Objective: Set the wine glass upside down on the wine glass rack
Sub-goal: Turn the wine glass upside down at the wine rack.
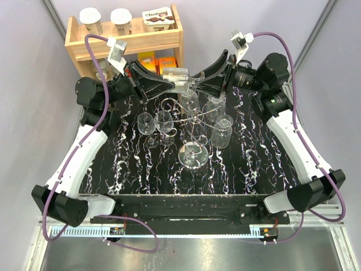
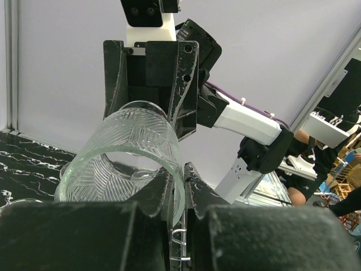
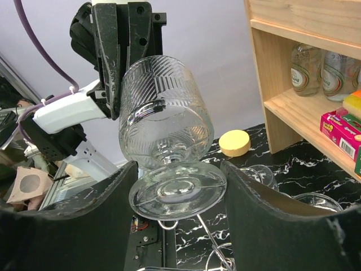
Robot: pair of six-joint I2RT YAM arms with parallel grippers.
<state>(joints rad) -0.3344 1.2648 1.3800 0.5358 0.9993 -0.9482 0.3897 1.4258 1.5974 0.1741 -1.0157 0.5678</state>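
The wine glass (image 1: pixel 179 79), with a ribbed patterned bowl, lies on its side in the air between both grippers, above the rack. My left gripper (image 1: pixel 168 84) is shut on the bowl's rim; in the left wrist view its jaws pinch the glass wall (image 2: pixel 124 147). My right gripper (image 3: pixel 179 172) has the round foot (image 3: pixel 177 192) between its fingers, and the foot's edge touches both. The wine glass rack (image 1: pixel 192 116), silver wire scrolls on a shiny disc base (image 1: pixel 192 153), stands below with several glasses around it. Its wire (image 3: pixel 210 231) shows under the foot.
A wooden shelf (image 1: pixel 124 39) stands at the back left with jars and a yoghurt cup on top and orange boxes below. The right wrist view shows bottles (image 3: pixel 307 70) and a pink box (image 3: pixel 341 127) on the shelf, and a yellow round sponge (image 3: pixel 234 142) on the black marbled table (image 1: pixel 113 164).
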